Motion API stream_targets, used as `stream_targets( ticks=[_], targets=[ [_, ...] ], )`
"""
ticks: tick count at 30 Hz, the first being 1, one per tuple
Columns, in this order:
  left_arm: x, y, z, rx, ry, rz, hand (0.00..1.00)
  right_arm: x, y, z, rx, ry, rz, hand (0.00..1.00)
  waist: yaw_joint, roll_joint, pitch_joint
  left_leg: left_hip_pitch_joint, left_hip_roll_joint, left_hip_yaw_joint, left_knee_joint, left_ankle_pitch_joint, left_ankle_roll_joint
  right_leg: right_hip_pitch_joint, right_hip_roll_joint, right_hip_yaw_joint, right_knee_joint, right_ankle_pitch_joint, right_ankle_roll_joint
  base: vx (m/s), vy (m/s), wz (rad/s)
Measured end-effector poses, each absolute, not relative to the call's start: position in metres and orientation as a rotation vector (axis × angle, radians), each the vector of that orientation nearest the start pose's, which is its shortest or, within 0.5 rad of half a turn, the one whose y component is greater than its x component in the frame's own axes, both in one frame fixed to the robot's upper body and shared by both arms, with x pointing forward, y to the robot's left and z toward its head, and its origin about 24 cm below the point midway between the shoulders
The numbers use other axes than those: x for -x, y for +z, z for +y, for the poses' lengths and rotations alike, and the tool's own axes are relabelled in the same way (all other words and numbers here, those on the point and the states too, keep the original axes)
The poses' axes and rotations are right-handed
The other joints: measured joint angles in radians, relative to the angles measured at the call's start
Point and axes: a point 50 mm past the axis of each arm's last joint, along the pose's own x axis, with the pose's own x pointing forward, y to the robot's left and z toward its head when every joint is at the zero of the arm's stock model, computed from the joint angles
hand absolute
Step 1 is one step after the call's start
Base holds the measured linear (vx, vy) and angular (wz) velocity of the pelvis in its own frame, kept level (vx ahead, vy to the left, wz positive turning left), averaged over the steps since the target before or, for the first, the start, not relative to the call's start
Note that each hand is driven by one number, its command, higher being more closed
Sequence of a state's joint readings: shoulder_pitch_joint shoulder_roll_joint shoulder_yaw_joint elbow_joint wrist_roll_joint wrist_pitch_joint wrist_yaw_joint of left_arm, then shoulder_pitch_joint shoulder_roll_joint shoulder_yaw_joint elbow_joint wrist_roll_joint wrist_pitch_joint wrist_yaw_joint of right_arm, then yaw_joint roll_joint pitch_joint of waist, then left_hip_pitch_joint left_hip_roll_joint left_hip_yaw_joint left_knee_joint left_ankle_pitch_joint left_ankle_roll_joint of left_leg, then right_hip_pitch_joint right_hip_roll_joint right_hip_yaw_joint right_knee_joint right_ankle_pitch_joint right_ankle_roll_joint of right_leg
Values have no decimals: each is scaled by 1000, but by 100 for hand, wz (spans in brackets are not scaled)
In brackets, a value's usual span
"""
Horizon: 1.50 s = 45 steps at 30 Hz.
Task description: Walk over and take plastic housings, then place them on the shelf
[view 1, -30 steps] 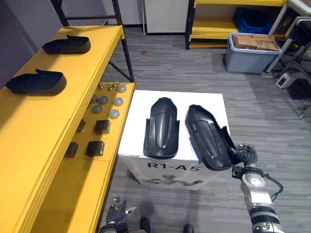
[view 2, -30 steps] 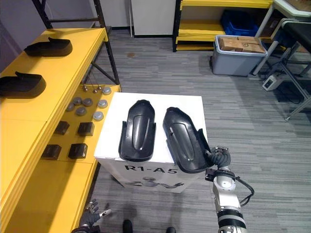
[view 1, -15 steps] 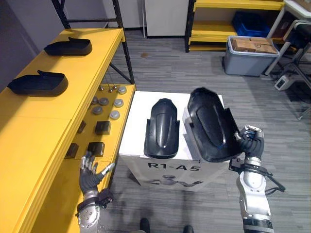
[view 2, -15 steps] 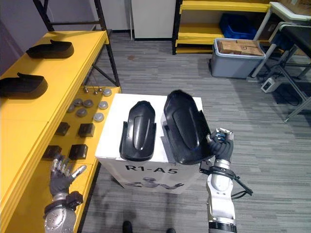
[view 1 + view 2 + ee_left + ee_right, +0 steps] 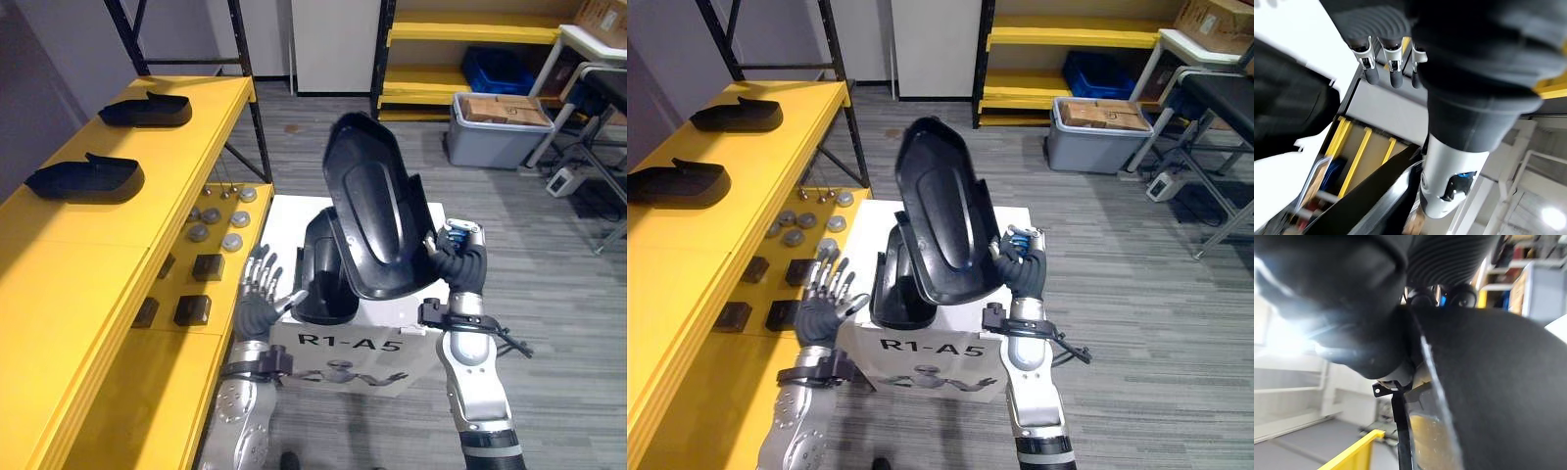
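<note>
A white box carries one black housing; the yellow shelf bears a near housing and a far housing.

Housing aloft in right hand

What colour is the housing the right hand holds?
Black; the housing in the right hand shows best in the left eye view.

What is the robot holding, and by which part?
The right hand is curled on the side rim, near the lower end, of a black plastic housing raised above the white box. The left hand is open and holds nothing.
</note>
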<state>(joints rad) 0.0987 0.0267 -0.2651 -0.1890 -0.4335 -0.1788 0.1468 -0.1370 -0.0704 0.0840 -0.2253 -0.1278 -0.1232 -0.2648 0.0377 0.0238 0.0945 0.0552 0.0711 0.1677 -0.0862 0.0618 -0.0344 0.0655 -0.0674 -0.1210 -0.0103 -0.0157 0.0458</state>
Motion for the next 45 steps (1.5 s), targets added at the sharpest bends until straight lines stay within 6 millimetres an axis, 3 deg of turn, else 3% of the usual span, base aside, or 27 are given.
stream_targets(
  ticks=[7, 11, 12, 17, 18, 24, 32, 34, 40, 45],
  targets=[
    [-238, 81, 94, 604, -161, -151, 0, -259, 142, -100, 127, 76, -533, 100, -17, 0, -10, 1, 0, 7, 0, 0, 0, -3, 0, 5, 0, 0, 0, -15, 2, -2],
    [-242, 79, 93, 624, -169, -128, 0, -259, 139, -95, 140, 110, -524, 100, -20, 0, -17, 1, 0, 12, 0, 0, 0, -4, 0, 9, 0, 0, 0, -12, 2, -3],
    [-243, 77, 92, 629, -178, -114, 100, -259, 137, -96, 158, 122, -516, 100, -20, 0, -20, 1, 0, 16, 0, 0, 0, -7, 0, 15, 0, 0, 0, -32, 10, -14],
    [-243, 74, 95, 624, -180, -86, 100, -261, 120, -99, 250, 174, -462, 100, -25, 1, -31, 1, 0, 23, 0, 0, 0, -10, 0, 24, 0, 2, 3, -9, 4, -4],
    [-243, 73, 95, 626, -178, -84, 100, -261, 118, -99, 256, 180, -456, 0, -25, 1, -32, 1, 0, 23, 0, 0, 0, -10, 0, 24, 0, 2, 3, 0, 0, 0],
    [-245, 63, 107, 577, -135, -42, 100, -250, 99, -100, 303, 248, -408, 0, -25, 5, -52, 3, -1, 21, 0, 0, 1, -8, -1, 22, 0, 2, 3, 0, 0, 0],
    [-244, 62, 111, 438, -111, -68, 100, -245, 94, -104, 238, 280, -371, 0, -22, 4, -62, 6, -1, 21, 0, 1, 1, -5, -1, 22, 1, 2, 3, -13, 1, 0],
    [-242, 61, 108, 411, -116, -76, 100, -246, 98, -108, 192, 268, -377, 0, -22, 4, -62, 6, -1, 21, 0, 1, 1, -5, -1, 22, 1, 2, 3, 0, 0, 0],
    [-233, 56, 103, 334, -107, -76, 100, -239, 147, -140, -27, 114, -577, 0, -25, 4, -62, 6, -1, 22, 0, 1, 1, -6, 0, 24, 1, 2, 3, 0, 0, 0],
    [-228, 61, 120, 307, -26, -111, 100, -234, 158, -176, -82, -53, -647, 0, -35, 3, -61, 6, 0, 24, 0, 0, 0, -7, 0, 27, 1, 2, 3, 0, 0, 0]
  ],
)
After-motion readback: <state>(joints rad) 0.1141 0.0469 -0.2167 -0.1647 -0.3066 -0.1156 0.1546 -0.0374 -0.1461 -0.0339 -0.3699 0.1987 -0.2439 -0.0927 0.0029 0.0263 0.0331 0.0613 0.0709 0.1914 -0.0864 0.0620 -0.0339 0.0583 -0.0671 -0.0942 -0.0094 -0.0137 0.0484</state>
